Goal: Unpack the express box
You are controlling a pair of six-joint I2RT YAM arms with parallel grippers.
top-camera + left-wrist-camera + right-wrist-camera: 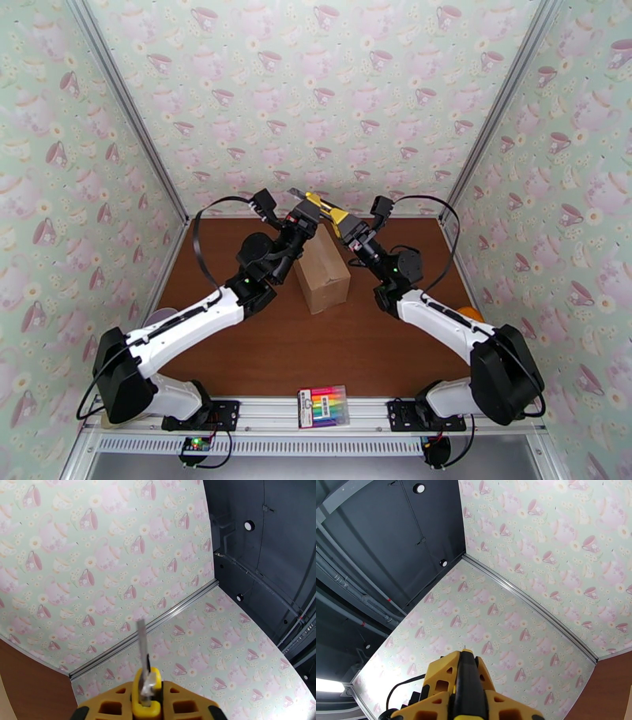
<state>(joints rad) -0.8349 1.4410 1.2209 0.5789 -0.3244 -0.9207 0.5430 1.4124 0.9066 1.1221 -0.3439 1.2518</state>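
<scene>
Top view, box: the express box [322, 272] is seen closed at the worktop [237, 347] centre, with the left pincer [306, 207] and right pincer [347, 225] met over its 12 o'clock end.
Left wrist, grip: the left pincer is clamped on a cutter [142, 645], blade up.
Right wrist, grip: the right pincer is drawn close around a dark bar [466, 689]; a firm hold cannot be told.
Advice: one secure grip on the cutter should be confirmed before the seam is cut.

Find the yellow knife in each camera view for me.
Top external: yellow knife mid-picture, directly above the express box.
Left wrist: its blade rises from bottom centre.
Right wrist: its dark handle at bottom centre.
Shared landmark: the teacup wallpaper.
</scene>
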